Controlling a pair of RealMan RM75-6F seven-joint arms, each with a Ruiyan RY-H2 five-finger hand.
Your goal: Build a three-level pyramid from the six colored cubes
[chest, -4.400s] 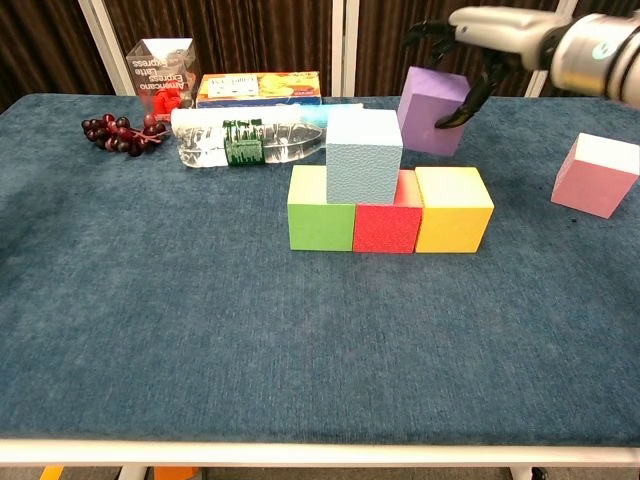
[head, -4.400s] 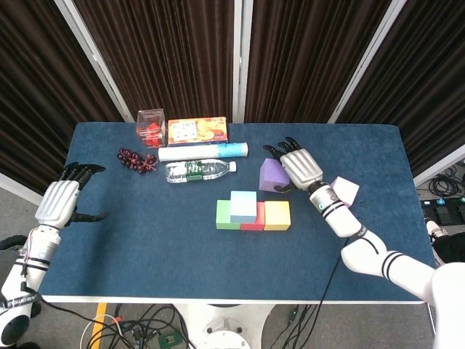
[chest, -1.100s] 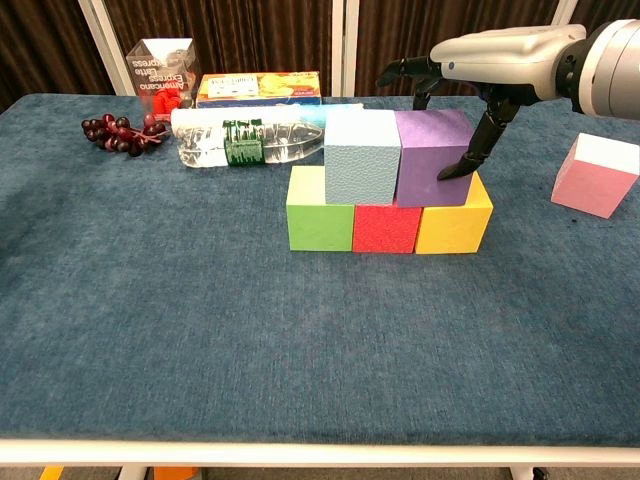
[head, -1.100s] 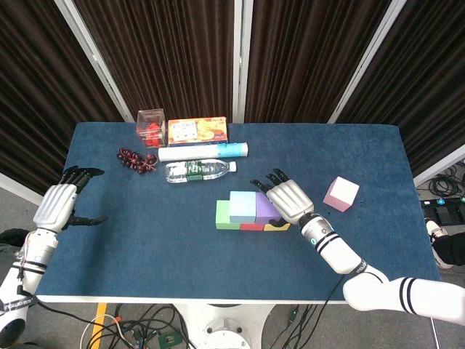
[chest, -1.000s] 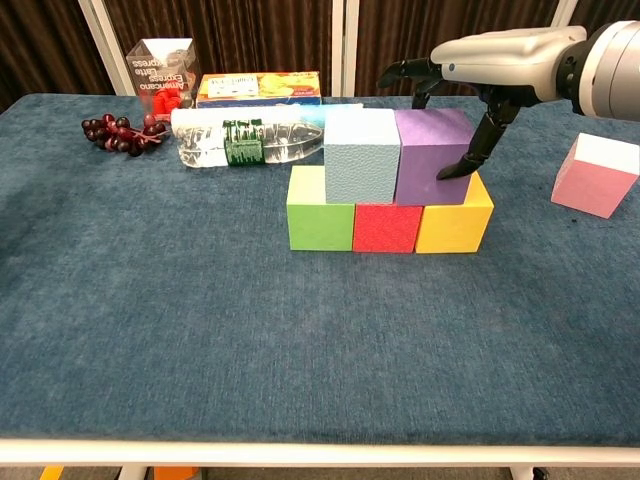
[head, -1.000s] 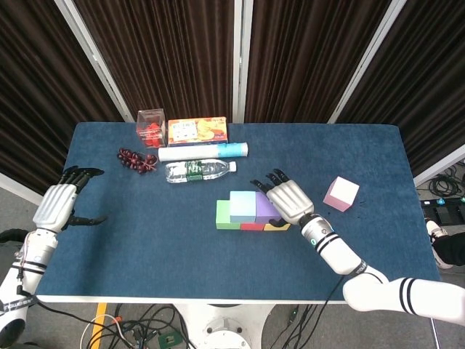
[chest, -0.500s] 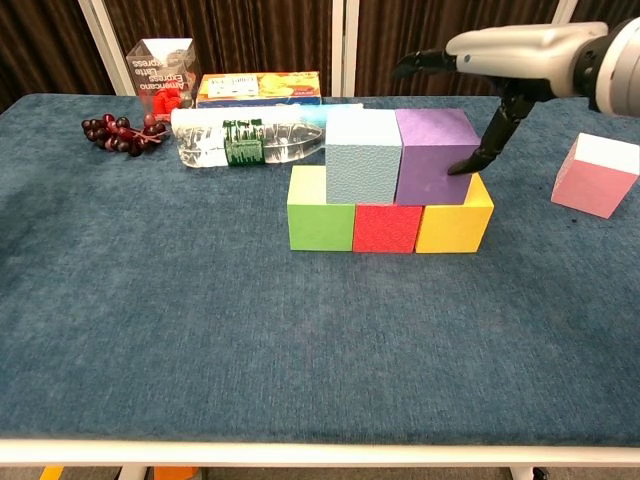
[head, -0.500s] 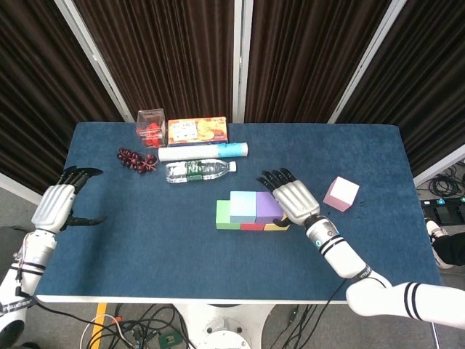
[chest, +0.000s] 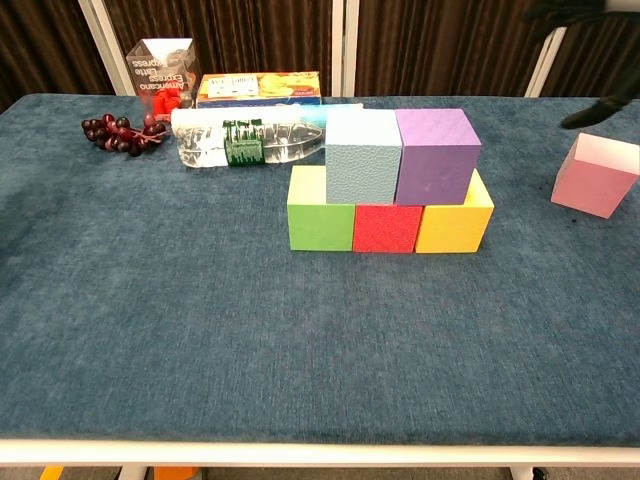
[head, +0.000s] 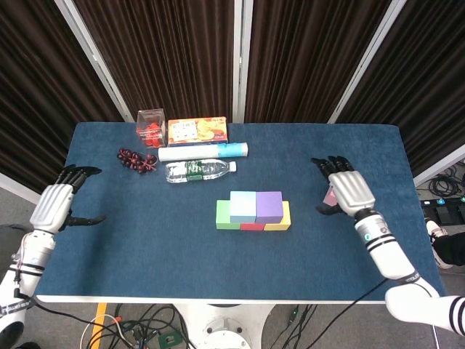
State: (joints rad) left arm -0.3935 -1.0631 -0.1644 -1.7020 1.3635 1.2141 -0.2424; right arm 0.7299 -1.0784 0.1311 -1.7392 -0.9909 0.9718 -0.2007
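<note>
Two levels were built on the desk (chest: 150, 330): the light blue cube (chest: 363, 156) and purple cube (chest: 435, 155) sat on the green cube (chest: 319, 211), red cube (chest: 385, 228) and yellow cube (chest: 455, 224). The right hand (head: 344, 190) hung over the pink cube (chest: 595, 175) at the right, fingers spread, holding nothing. To do it well, it should probably grip two flat sides and set the cube gently on the seam between blue and purple; the left hand (head: 52, 205) waited with fingers apart.

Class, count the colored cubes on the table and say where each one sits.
6. Bottom row: green cube, red cube, yellow cube. On top: light blue cube and purple cube. The pink cube stands apart at the right, under the right hand.
</note>
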